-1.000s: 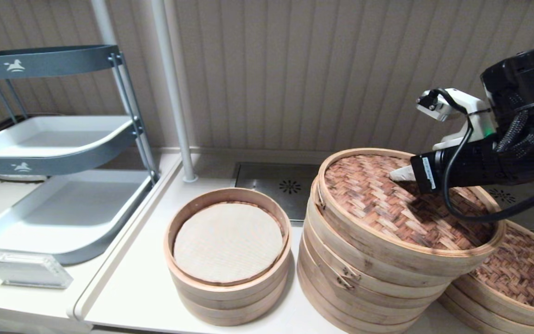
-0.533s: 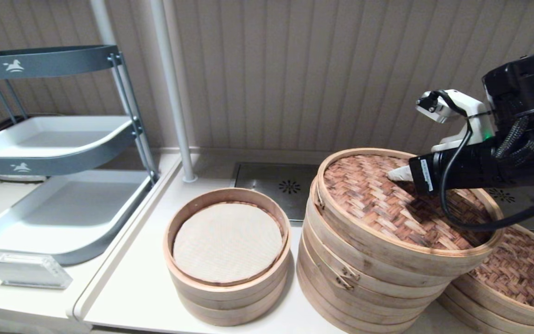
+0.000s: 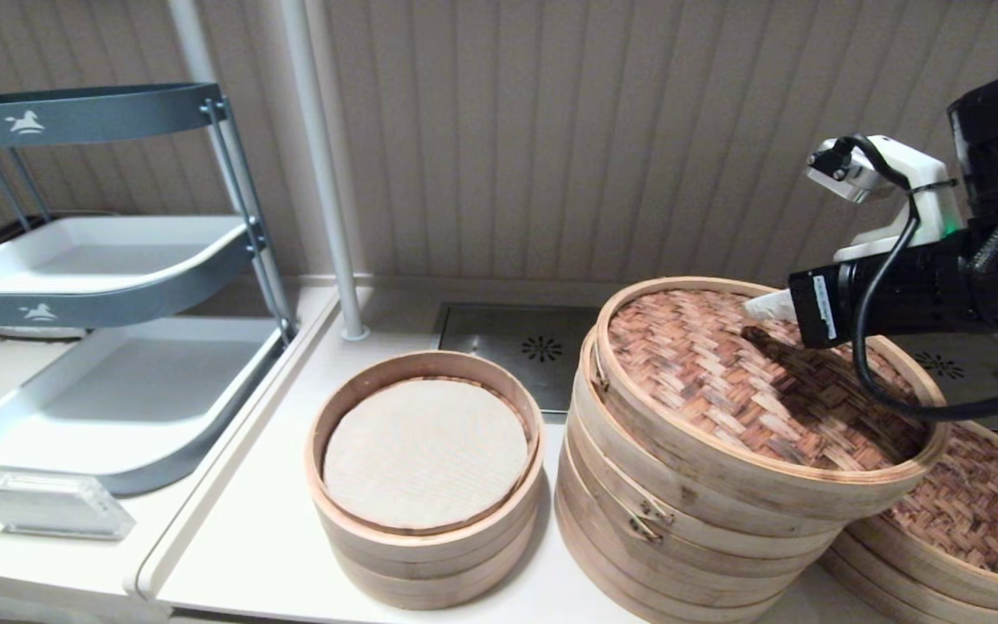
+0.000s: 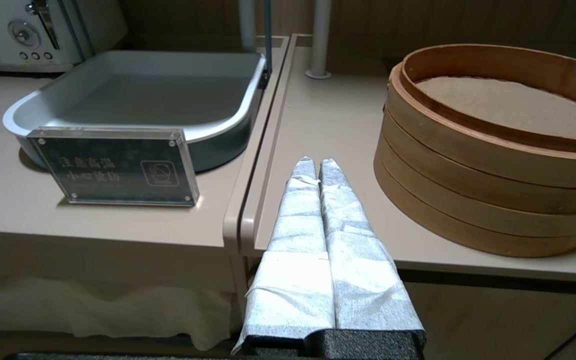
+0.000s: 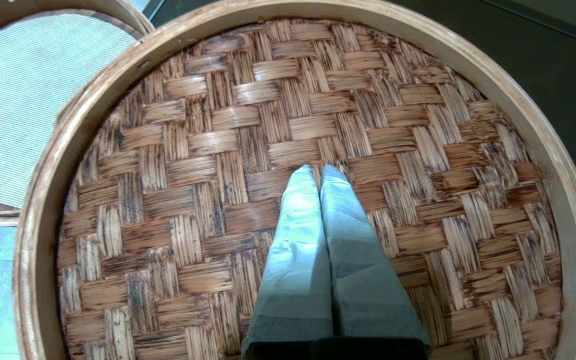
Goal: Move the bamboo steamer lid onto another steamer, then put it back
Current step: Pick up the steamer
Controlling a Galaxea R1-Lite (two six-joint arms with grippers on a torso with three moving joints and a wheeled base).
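With the right gripper (image 5: 316, 172) jaws closed and empty above it, the round dark-woven bamboo steamer lid (image 3: 750, 381) beneath them rests on the tall pale bamboo steamer stack (image 3: 638, 511).

The bamboo steamer lid (image 3: 750, 381) is faced with rough, matt woven strips, mottled dark brown, and edged by a smooth pale bentwood rim. The tall steamer (image 3: 638, 520) beneath is built of smooth pale wood rings, with a small dark metal clasp (image 3: 644, 518) at 7 o'clock. A white mesh cloth liner (image 3: 425, 452) (finely textured) is seen in the smaller steamer (image 3: 430, 555). The right gripper (image 5: 316, 171) fingers are wrapped in crinkled pale fabric, as are the left gripper (image 4: 314, 164) fingers.
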